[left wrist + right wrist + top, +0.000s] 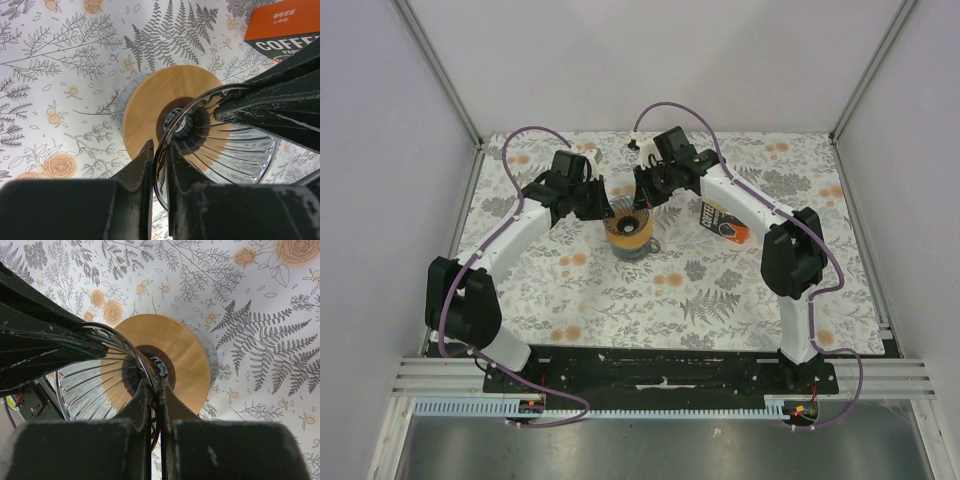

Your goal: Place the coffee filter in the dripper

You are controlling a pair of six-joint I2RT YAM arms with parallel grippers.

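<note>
Two pincers grip one dripper [628, 229], which stands near the middle of the floral worktop [720, 295]. The left pincer [160, 167] has its fingers closed across the ribbed glass rim from one side, and the right pincer [156, 402] pinches the same rim from the opposite side, likely to steady the cone. No white coffee filter shows inside the cone or elsewhere, so I cannot tell where it is. The orange printed packet [282, 22] lies close by, probably its source
</note>
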